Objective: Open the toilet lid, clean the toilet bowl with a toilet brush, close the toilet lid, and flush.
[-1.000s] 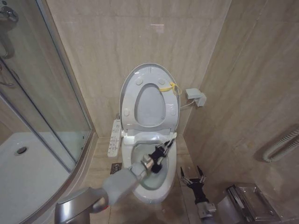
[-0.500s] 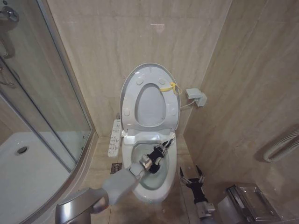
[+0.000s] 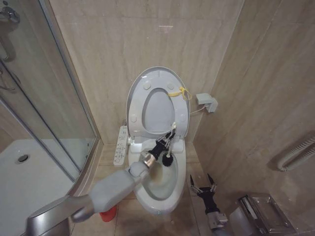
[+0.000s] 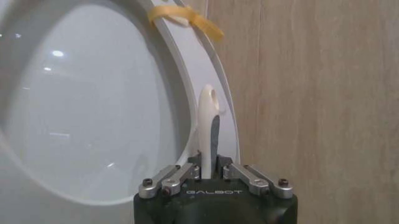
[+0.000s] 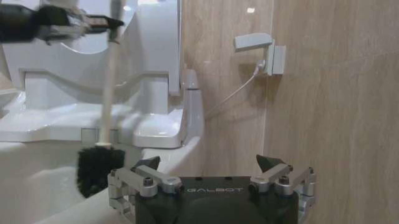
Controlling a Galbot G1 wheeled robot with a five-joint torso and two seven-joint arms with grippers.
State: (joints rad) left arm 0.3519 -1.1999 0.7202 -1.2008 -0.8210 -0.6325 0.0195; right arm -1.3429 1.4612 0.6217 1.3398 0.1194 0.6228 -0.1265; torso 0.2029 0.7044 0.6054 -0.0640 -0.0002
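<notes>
The toilet lid stands raised against the wall with the ring seat up in front of it; a yellow tie hangs at its edge. My left gripper is shut on the white handle of the toilet brush. The brush hangs upright, its black head low over the rear of the toilet bowl. The right wrist view shows the bristle head just inside the rim. My right gripper waits open, low at the bowl's right side, holding nothing.
A red brush holder stands on the floor left of the bowl. A glass shower enclosure and its white tray fill the left. A grey wall box with a cable sits right of the lid. A control panel flanks the seat.
My left arm has drawn back and risen, carrying the brush from the middle of the bowl toward its rear, just below the raised seat. The right gripper has stayed put.
</notes>
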